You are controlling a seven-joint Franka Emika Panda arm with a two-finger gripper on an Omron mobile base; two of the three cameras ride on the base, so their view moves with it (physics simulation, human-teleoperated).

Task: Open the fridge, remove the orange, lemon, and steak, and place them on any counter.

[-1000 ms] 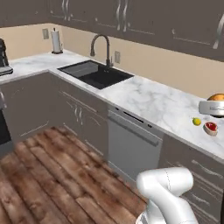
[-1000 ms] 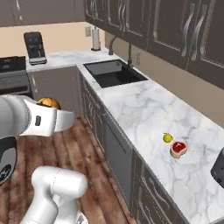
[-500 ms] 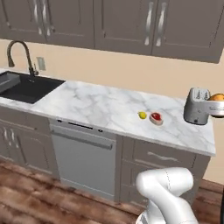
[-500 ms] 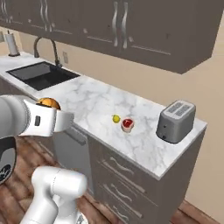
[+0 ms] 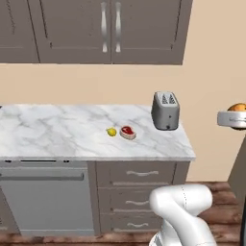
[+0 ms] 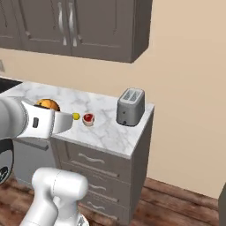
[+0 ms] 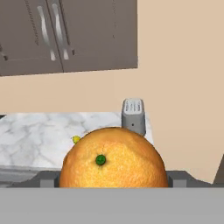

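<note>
My gripper (image 5: 232,118) is shut on the orange (image 5: 238,107), held in the air to the right of the counter's end. In the right base view the orange (image 6: 47,104) rides on top of my hand, in front of the counter (image 6: 110,134). The hand view has the orange (image 7: 113,159) large at the bottom, hiding the fingertips. The yellow lemon (image 5: 111,131) and the red steak (image 5: 127,132) lie side by side on the white marble counter (image 5: 53,137), left of a toaster. The lemon (image 6: 76,116) and steak (image 6: 88,118) sit just beyond my hand.
A silver toaster (image 5: 166,110) stands near the counter's right end, by the beige wall. Dark wall cabinets (image 5: 103,29) hang above. Drawers (image 5: 141,192) and a dishwasher front (image 5: 43,199) sit under the counter. Wood floor lies to the right of the counter's end.
The whole picture has shifted: the base has turned to the right, from the sink to the toaster end. The orange stays in my gripper. Lemon and steak have not moved.
</note>
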